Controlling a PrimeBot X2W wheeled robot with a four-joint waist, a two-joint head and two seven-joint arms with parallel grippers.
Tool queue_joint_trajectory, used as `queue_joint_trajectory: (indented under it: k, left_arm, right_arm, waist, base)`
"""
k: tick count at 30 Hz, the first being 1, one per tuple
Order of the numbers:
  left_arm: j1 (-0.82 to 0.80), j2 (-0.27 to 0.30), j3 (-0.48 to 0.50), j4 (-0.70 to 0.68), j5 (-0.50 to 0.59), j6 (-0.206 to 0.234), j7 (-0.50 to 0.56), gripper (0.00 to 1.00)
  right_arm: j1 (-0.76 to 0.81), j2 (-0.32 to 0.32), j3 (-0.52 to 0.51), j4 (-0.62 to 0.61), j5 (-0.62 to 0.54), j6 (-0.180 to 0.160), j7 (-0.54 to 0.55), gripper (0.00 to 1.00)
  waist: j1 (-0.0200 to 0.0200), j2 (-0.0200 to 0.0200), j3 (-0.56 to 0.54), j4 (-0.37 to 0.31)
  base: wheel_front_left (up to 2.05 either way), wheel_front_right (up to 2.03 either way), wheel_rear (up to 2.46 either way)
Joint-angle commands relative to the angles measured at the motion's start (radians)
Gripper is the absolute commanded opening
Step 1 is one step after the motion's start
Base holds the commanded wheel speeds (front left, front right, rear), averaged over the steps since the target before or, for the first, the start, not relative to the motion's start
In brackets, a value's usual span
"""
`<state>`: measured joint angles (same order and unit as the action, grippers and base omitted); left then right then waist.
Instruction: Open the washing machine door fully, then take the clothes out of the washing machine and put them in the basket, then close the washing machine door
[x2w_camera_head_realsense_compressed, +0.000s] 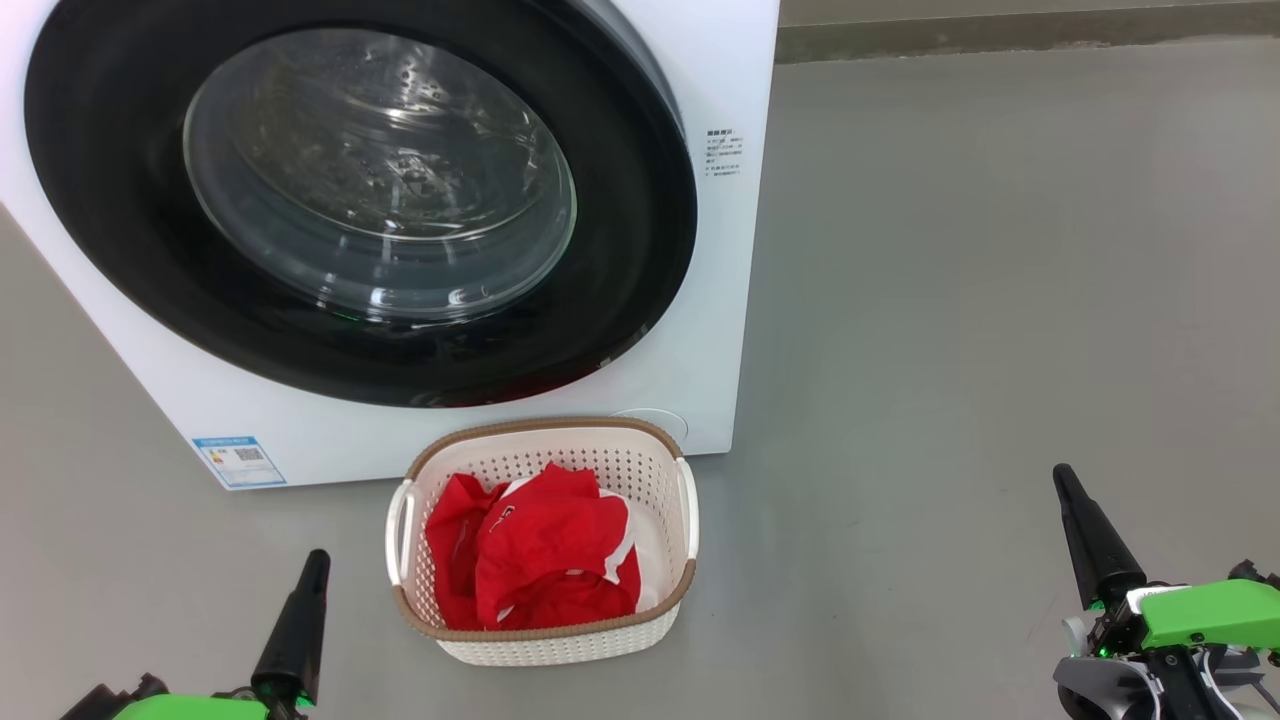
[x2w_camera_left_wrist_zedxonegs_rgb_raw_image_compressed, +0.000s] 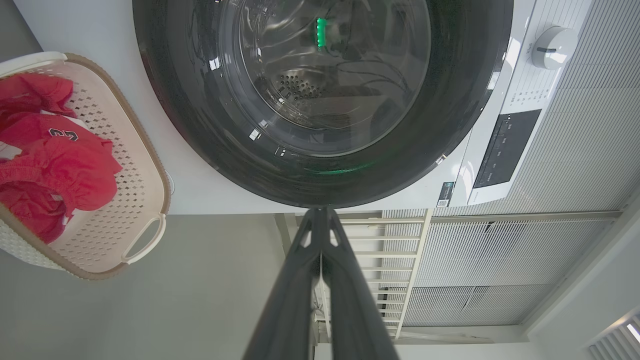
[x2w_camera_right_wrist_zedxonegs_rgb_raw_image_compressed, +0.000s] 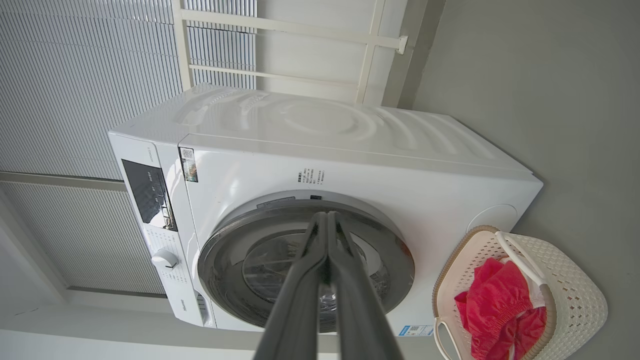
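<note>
The washing machine (x2w_camera_head_realsense_compressed: 735, 300) stands on the grey floor (x2w_camera_head_realsense_compressed: 1000, 300) at the far left of the head view, a white box with a small blue label sticker (x2w_camera_head_realsense_compressed: 240, 460) at its lower left corner. The washing machine door (x2w_camera_head_realsense_compressed: 370, 180) is closed, its wide black rim lying flat against the white front, and the clear glass bowl bulges out at its centre. Through the glass, the left wrist view shows the perforated steel drum (x2w_camera_left_wrist_zedxonegs_rgb_raw_image_compressed: 300, 87). Beside the door on the machine's front sit a dark control panel (x2w_camera_left_wrist_zedxonegs_rgb_raw_image_compressed: 505, 150) and a round white dial (x2w_camera_left_wrist_zedxonegs_rgb_raw_image_compressed: 552, 47).

The basket (x2w_camera_head_realsense_compressed: 545, 648) rests on the floor just in front of the machine, below the door's lower right edge, its far rim very near the white front. The clothes (x2w_camera_head_realsense_compressed: 540, 560) lie inside it, a crumpled red heap with white trim, leaning toward the left wall of the basket.

The left gripper (x2w_camera_head_realsense_compressed: 315, 570) hovers at the near left, apart from the basket's near left corner; its 2 dark fingers (x2w_camera_left_wrist_zedxonegs_rgb_raw_image_compressed: 292, 300) are pressed together, meeting at the tips and holding nothing. The right gripper (x2w_camera_head_realsense_compressed: 1066, 485) sits at the near right, well apart from the basket, and its fingers (x2w_camera_right_wrist_zedxonegs_rgb_raw_image_compressed: 300, 290) likewise meet with nothing between them. Both point toward the machine
</note>
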<state>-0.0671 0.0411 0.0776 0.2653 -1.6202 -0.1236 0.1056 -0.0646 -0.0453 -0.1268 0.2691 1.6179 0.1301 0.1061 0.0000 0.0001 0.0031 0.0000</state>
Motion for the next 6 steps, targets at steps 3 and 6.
queue_joint_trajectory:
  k: [3,6]
  left_arm:
    - [-0.041,0.010,0.036,-0.020,0.011,-0.007,0.007,0.00]
    - [-0.041,0.010,0.036,-0.020,0.011,-0.007,0.007,0.00]
  right_arm:
    - [-0.043,-0.007,0.015,-0.024,-0.008,0.001,0.006,0.00]
    - [-0.043,-0.007,0.014,-0.024,-0.008,0.001,0.006,0.00]
  waist:
    - [0.0000,-0.0001,0.000,0.000]
    - [0.0000,-0.0001,0.000,0.000]
  base:
    - [0.00,0.00,0.00]
    - [0.00,0.00,0.00]
